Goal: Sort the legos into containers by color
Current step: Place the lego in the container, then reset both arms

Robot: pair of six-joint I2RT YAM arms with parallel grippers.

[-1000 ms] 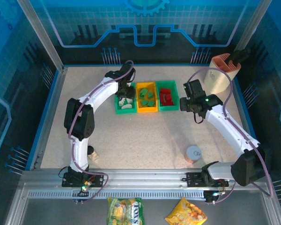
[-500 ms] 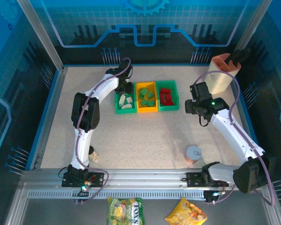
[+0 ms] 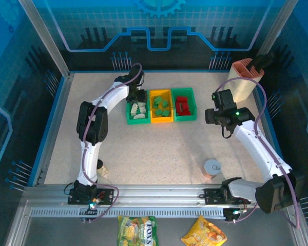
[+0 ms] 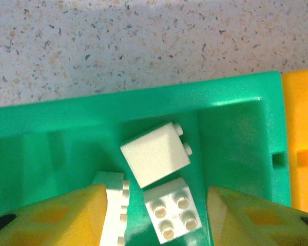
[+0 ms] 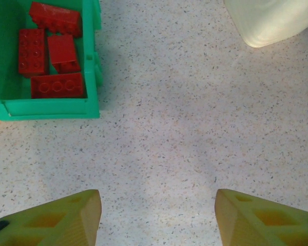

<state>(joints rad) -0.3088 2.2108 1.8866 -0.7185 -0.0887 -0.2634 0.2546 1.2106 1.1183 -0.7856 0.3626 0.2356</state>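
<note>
Speckled counter [image 3: 159, 148] below me, wide and pale. My left arm reaches to the far side, and my left fingers [image 4: 56, 218] hang right over the left green bin [image 3: 129, 121], spread apart, pinching nothing. My right fingers [image 5: 56, 220] are spread too, over bare counter just right of the right green bin [image 3: 185, 118], nothing between them. The tall beige-and-pink holder [image 3: 242, 84] stands at the far right.

On to the containers: three in a row running left to right, packed side by side, the orange-yellow bin [image 3: 160, 121] between the two green ones, each with its long axis running near to far. The round tin can [image 3: 212, 167] sits near my right base, well apart from the bins.

Now the small stuff. Cream-white legos [image 3: 138, 110] lie in the left green bin: in my left wrist view, a square brick [image 4: 154, 160] lies on its side, studs pointing right, a four-stud brick [image 4: 172, 212] just below it faces studs up, and a longer brick [image 4: 113, 210] beside my left finger runs up and down the view. Green legos [image 3: 160, 106] sit in the orange-yellow bin. Red legos [image 5: 51, 56] fill the right green bin, one long brick [image 5: 57, 85] lying across its short wall, another [image 5: 30, 51] lying along the bin's length
</note>
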